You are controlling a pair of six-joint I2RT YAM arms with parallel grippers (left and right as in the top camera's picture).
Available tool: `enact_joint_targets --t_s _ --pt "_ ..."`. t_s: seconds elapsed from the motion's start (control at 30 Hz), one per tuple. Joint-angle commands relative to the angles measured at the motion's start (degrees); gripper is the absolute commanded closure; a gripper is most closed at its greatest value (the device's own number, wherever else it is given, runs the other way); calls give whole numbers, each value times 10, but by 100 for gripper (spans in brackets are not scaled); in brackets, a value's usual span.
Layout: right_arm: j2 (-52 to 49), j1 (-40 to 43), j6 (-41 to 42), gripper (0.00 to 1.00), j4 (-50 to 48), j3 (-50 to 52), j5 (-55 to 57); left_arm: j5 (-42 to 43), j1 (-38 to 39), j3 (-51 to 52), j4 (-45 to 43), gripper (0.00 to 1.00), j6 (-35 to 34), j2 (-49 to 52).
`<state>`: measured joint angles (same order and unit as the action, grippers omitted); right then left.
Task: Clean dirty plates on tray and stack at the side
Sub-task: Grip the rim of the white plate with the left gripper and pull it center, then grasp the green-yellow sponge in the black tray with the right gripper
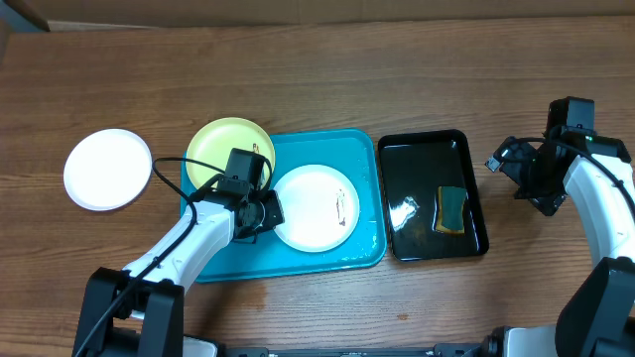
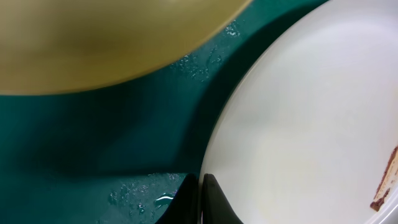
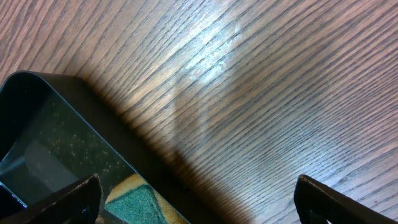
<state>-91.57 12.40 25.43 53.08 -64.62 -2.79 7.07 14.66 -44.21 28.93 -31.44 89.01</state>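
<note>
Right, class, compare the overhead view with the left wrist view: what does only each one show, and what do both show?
Only overhead: a plain white plate on the table, the black tray holding a sponge, and the open right gripper. Only left wrist: water droplets on the tray floor. Both: the yellow-green plate, the smeared white plate, the turquoise tray, and the left gripper shut on that smeared plate's rim.

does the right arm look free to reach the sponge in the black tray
Probably yes: the right hand is open and empty over bare table just right of the black tray, and the sponge lies uncovered inside it with nothing between. The left hand is away, closed on the white plate.
</note>
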Motion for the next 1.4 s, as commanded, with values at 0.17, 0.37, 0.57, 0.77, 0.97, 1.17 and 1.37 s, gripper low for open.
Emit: enact_joint_targets --t_s 0.17,0.37,0.57,0.77,0.97,1.17,1.37 --pt "0 2 -1 0 -3 -10 -3 -45 0 -6 -2 96 -82 5" --pt "0 2 -1 0 -3 -10 -3 -27 0 -7 -25 55 -99 5" --pt "0 2 -1 0 -3 -10 -3 -26 0 -10 -26 56 -63 5" --pt "0 2 -1 0 -3 -10 -3 -13 0 -10 -26 64 1 5" --pt "0 2 -1 0 -3 -10 -3 5 0 -19 -13 56 54 5" --pt "0 2 -1 0 -3 -10 -3 3 0 -70 63 44 71 -3" --pt "0 2 5 0 -6 -10 -59 5 1 -141 158 40 95 -16"
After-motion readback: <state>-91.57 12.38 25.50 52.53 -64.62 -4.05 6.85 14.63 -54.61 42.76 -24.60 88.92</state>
